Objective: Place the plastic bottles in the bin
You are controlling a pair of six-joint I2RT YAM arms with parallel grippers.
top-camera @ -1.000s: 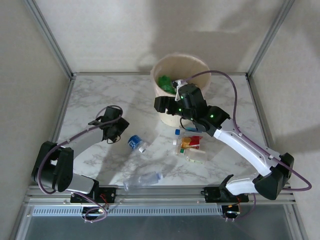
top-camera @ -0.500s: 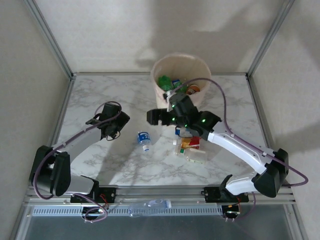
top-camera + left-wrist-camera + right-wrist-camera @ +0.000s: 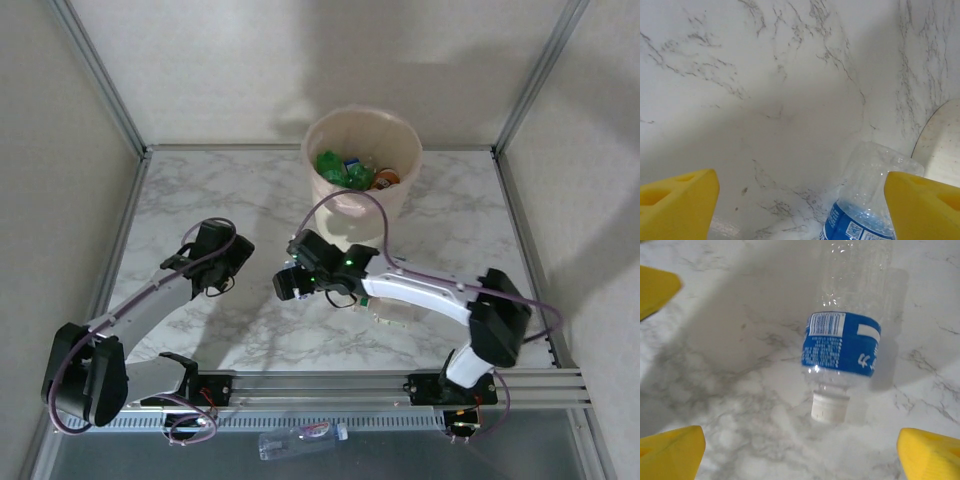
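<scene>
White marble table [image 3: 200, 200] with grey veins sits between plain pale walls, and the bin [image 3: 395, 205] stands at the far edge, in the middle. Green bottles [image 3: 332, 166] and other bottles lie inside the bin. From the near left corner, the left arm [image 3: 140, 310] bends up and reaches in toward the middle of the table. The left claw [image 3: 225, 260] hangs low over the marble. In its own camera its yellow pads [image 3: 677, 200] stand far apart with nothing held between them, so it is open. The right arm [image 3: 430, 295] goes up from its base to a bent elbow on the right. From there it stretches long and low across the table to the left, so the right claw [image 3: 290, 283] is near the left claw. The right claw is wide open too, with a yellow pad out at each side of its camera's view. It hovers above a clear bottle with a blue label [image 3: 842, 342], not touching it. That bottle lies flat on the marble with its white cap [image 3: 830, 407] pointing toward the right wrist camera. The left wrist camera sees the same bottle just beside its right pad. A few more bottles [image 3: 392, 319] lie partly under the right arm. One clear bottle [image 3: 300, 437] lies off the table, past the metal rail [image 3: 330, 383] at the front.
</scene>
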